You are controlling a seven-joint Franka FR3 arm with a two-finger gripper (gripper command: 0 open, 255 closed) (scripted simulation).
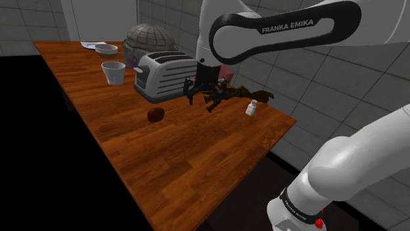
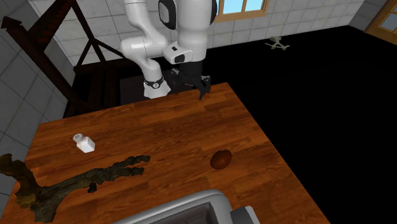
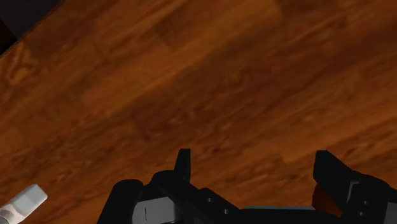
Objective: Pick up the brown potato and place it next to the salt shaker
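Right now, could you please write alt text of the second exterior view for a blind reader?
A brown potato lies on a wooden table, well apart from a white salt shaker toward the view's left. A white arm holds its black jaws over the table's far side; a dark branch and a toaster sit nearest the camera.

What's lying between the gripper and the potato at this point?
Nothing. In the second exterior view, bare wooden tabletop runs from the open gripper to the brown potato; the shoulder view shows the same bare stretch.
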